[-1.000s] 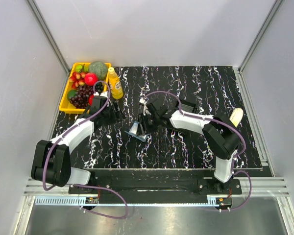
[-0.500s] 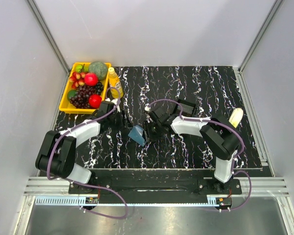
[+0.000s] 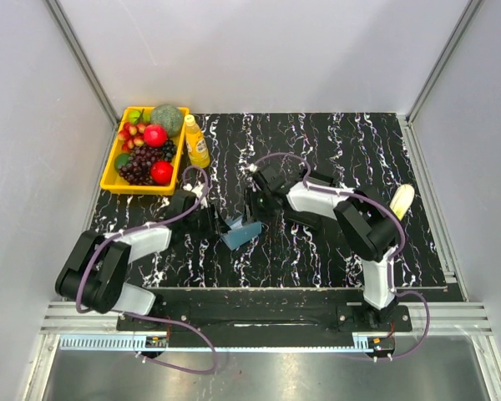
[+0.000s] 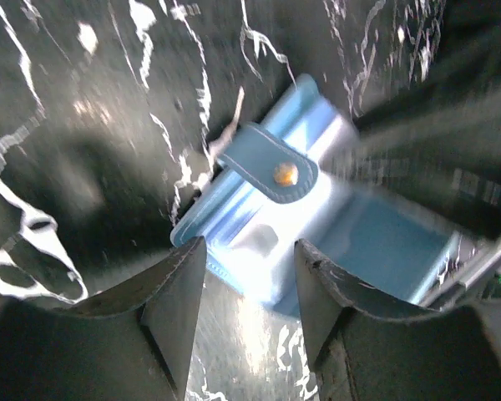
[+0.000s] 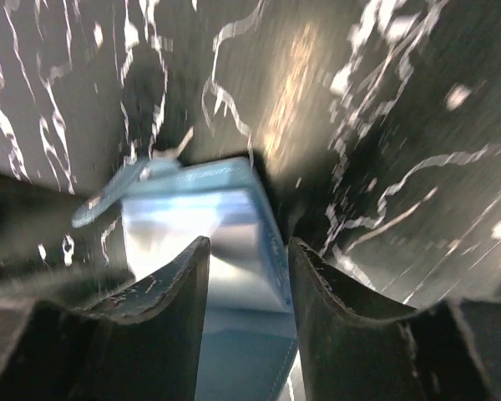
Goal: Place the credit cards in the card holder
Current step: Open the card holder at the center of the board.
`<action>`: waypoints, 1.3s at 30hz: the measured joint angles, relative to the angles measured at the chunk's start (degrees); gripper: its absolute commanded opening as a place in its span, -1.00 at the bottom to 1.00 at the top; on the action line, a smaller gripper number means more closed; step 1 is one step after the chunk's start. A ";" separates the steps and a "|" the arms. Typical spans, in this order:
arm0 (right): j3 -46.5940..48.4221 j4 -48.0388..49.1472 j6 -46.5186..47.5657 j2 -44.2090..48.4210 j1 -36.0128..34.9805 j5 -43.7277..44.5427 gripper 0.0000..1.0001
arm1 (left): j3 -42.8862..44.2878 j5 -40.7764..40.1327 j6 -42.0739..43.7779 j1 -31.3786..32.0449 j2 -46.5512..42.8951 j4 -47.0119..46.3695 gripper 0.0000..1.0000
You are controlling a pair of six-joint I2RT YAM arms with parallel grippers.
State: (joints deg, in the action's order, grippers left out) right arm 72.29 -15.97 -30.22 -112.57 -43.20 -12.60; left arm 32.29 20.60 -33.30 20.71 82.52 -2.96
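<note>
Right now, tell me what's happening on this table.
Both arms meet at the blue card holder, mid-table. It sits between the fingers of the right gripper, though blur hides whether they clamp it. The left gripper is open, with the holder's snap flap just ahead of it. No credit card shows clearly in any view.

Enclosure, three sides: back wall [image 3: 267, 50], left wall [image 3: 25, 125], right wall [image 3: 484, 150], all plain pale grey, no markings. Aluminium posts [image 3: 85, 63] run up both rear corners. Tabletop [image 3: 334, 142] black with white marble veining (glossy, warm glare in right wrist view). Silver slotted rail [image 3: 58, 322] along near edge; brushed steel sheet [image 3: 259, 376] below it. Light even, diffuse, soft shadows.
</note>
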 measured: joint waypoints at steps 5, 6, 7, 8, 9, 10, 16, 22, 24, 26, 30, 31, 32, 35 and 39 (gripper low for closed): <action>8.63 -1.99 3.39 -3.96 3.06 -0.55 -0.02 | -9.88 2.89 -5.22 1.88 -6.08 -8.04 0.01; 10.14 -2.10 3.96 -4.63 3.17 -0.85 -0.02 | -11.76 3.10 -6.69 2.40 -7.19 -9.49 0.01; 12.20 -2.62 4.61 -5.53 3.21 -1.53 -0.02 | -13.31 2.97 -7.82 3.19 -8.37 -10.95 0.01; 13.66 -2.80 5.11 -6.23 3.17 -2.12 -0.02 | -14.32 2.82 -8.94 4.26 -9.27 -11.87 0.01; 14.71 -3.13 5.49 -6.69 3.08 -2.29 -0.02 | -14.80 2.73 -9.60 5.14 -9.70 -12.39 0.01; 15.96 -3.56 5.90 -7.32 3.06 -2.56 -0.02 | -15.10 2.45 -10.40 6.43 -10.08 -13.14 -0.03; 21.64 -9.20 7.98 -8.11 3.52 1.60 0.26 | -14.80 -1.40 -13.38 12.66 -13.00 -14.71 0.03; 20.41 -16.02 6.47 1.25 4.26 12.31 0.51 | -14.49 -7.93 -12.59 12.81 -23.28 -8.81 0.22; 18.71 -17.16 4.02 5.51 4.22 13.94 0.58 | -13.86 -11.39 -12.00 12.81 -27.28 -4.50 0.23; 16.98 -17.81 0.98 8.76 3.72 15.78 0.58 | -12.04 -16.22 -11.96 12.85 -30.86 1.46 0.32; 15.74 -19.47 -5.25 8.48 0.22 19.61 0.61 | -7.41 -26.77 -11.56 12.72 -36.24 11.80 0.51; 15.76 -19.76 -6.36 7.61 -0.81 20.15 0.61 | -6.29 -29.27 -11.56 12.46 -37.31 14.16 0.51; 15.82 -20.02 -7.69 6.43 -2.10 20.92 0.61 | -5.35 -31.21 -11.56 12.15 -37.99 16.02 0.51; 17.94 -22.12 -10.69 1.51 -5.84 23.47 0.61 | -3.15 -35.30 -11.56 10.19 -38.84 20.81 0.51; 24.61 -25.68 -12.79 -4.87 -9.22 27.26 0.63 | -2.84 -36.52 -11.19 4.24 -38.97 25.35 0.51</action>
State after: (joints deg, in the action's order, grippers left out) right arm 96.90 -41.65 -43.00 -117.45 -52.42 14.66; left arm 29.45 -15.92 -44.49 24.95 43.55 22.39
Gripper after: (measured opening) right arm 0.808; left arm 0.755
